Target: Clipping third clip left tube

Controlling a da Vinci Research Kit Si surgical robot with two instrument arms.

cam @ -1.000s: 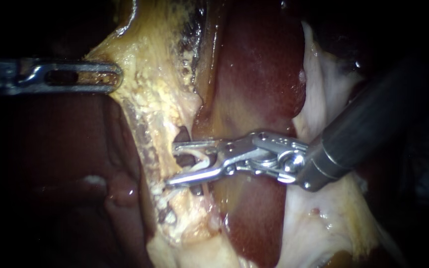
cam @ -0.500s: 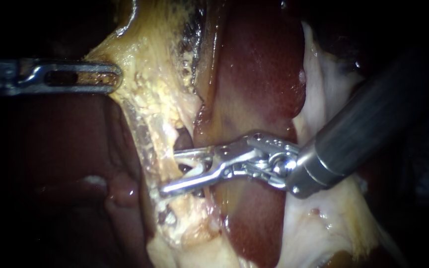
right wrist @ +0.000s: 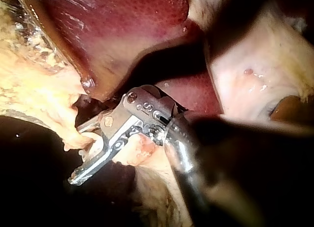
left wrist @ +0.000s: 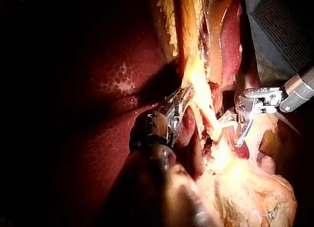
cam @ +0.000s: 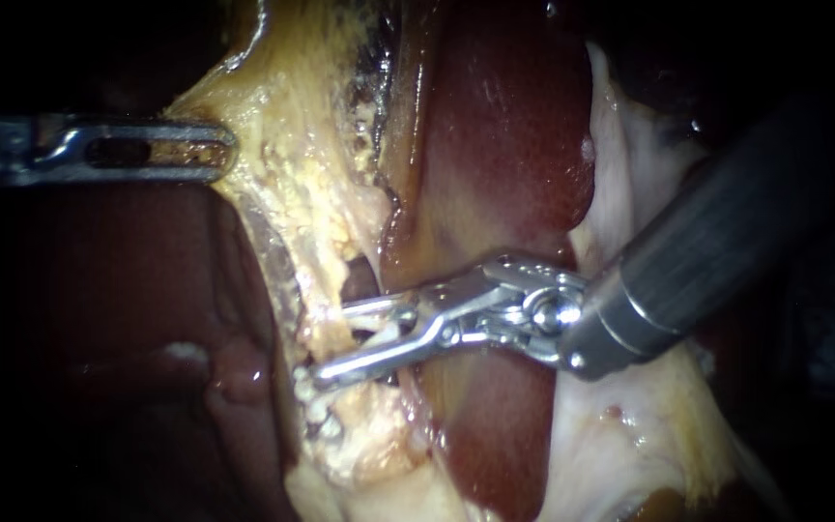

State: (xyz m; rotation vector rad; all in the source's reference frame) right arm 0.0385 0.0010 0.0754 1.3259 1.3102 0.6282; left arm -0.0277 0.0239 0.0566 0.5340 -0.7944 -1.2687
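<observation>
In the endoscope view the left instrument (cam: 229, 150), at upper left, has its jaws closed on the edge of the yellow tissue (cam: 292, 184). The right instrument (cam: 329, 340), entering from the right, holds its jaws in a narrow V astride the tube (cam: 388, 331), a tan-yellow cord at the jaw tips, with an open pale clip between the jaws. In the left wrist view the clip (left wrist: 226, 132) looks white between the right instrument's jaws, and in the right wrist view it (right wrist: 98, 146) is a pale band in the gap between those parted jaws.
</observation>
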